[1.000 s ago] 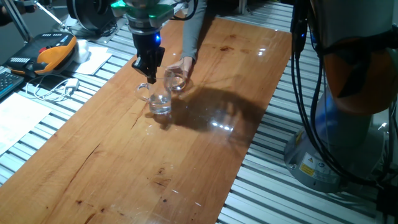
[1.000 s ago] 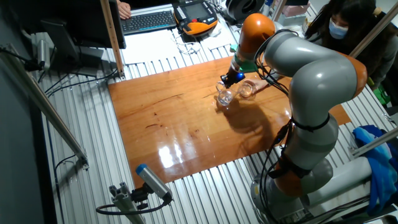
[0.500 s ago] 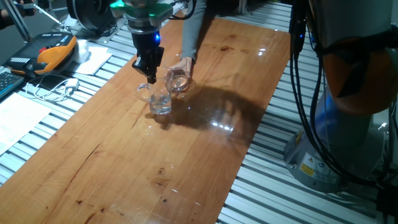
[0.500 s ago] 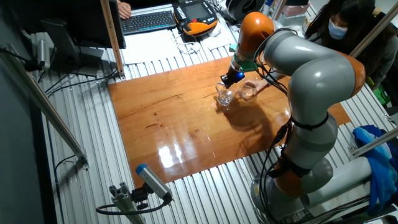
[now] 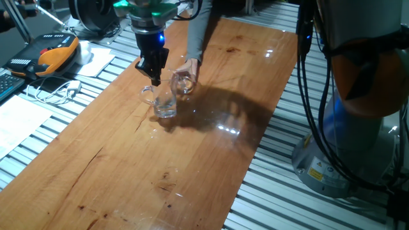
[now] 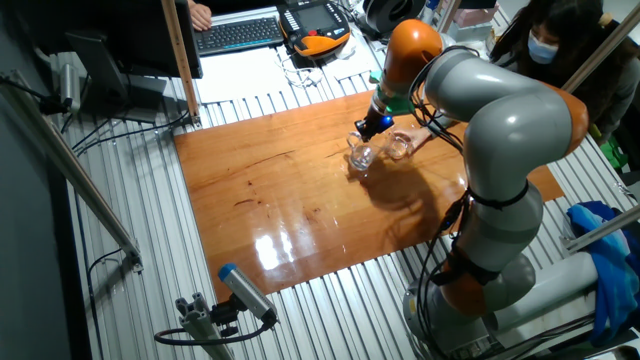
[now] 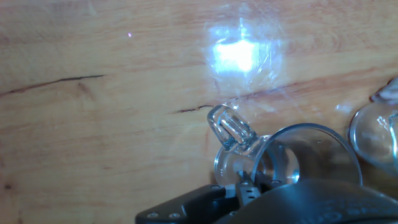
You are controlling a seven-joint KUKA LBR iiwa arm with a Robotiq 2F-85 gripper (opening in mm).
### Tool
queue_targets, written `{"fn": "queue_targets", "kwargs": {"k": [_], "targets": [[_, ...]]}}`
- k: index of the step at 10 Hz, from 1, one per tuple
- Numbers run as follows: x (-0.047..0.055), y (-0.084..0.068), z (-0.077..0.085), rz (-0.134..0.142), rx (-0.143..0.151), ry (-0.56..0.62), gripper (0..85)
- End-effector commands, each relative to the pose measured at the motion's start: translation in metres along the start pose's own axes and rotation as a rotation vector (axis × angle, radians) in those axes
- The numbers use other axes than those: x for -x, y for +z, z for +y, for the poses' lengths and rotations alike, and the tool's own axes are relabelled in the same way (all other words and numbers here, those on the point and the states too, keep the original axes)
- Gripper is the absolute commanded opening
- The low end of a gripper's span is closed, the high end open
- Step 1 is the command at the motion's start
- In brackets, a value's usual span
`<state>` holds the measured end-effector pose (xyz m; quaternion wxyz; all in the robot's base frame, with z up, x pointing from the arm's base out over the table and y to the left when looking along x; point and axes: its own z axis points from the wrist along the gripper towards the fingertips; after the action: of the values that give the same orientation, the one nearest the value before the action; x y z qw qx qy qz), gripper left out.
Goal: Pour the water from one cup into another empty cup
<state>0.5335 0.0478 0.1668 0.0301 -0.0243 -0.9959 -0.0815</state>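
The clear glass mug (image 5: 164, 104) with a looped handle (image 7: 229, 128) is held above the wooden table (image 5: 211, 147), with a little water low inside it. My gripper (image 5: 154, 79) sits on its rim next to the handle, fingers close together on the glass wall. The mug (image 6: 360, 156) and gripper (image 6: 371, 127) also show in the other fixed view. The smaller glass tumbler (image 5: 182, 82) stands just right of the mug, held by a person's hand (image 5: 190, 66). In the hand view it is at the right edge (image 7: 375, 134). The mug's rim (image 7: 308, 127) fills the lower right there.
A person stands at the far side of the table, arm reaching to the tumbler (image 6: 398, 146). An orange teach pendant (image 5: 54, 52), cables and papers lie left of the table. My arm's base (image 6: 480, 290) stands at the table's right side.
The person's hand has shifted the tumbler very slightly. My gripper and the mug have not moved.
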Motion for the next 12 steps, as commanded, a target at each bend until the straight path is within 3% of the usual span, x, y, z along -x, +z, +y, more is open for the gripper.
{"fn": "queue_targets", "kwargs": {"k": [1,4,6,8,10,12], "targets": [[0.000,0.000,0.000,0.020,0.010,0.014,0.0],[-0.020,-0.042,-0.013,0.058,0.074,0.048,0.0],[-0.025,-0.056,-0.022,0.085,0.144,0.063,0.0],[-0.024,-0.061,-0.029,0.091,0.149,0.049,0.0],[-0.020,-0.068,-0.041,0.104,0.190,0.049,0.0],[-0.016,-0.074,-0.054,0.122,0.202,0.031,0.0]]}}
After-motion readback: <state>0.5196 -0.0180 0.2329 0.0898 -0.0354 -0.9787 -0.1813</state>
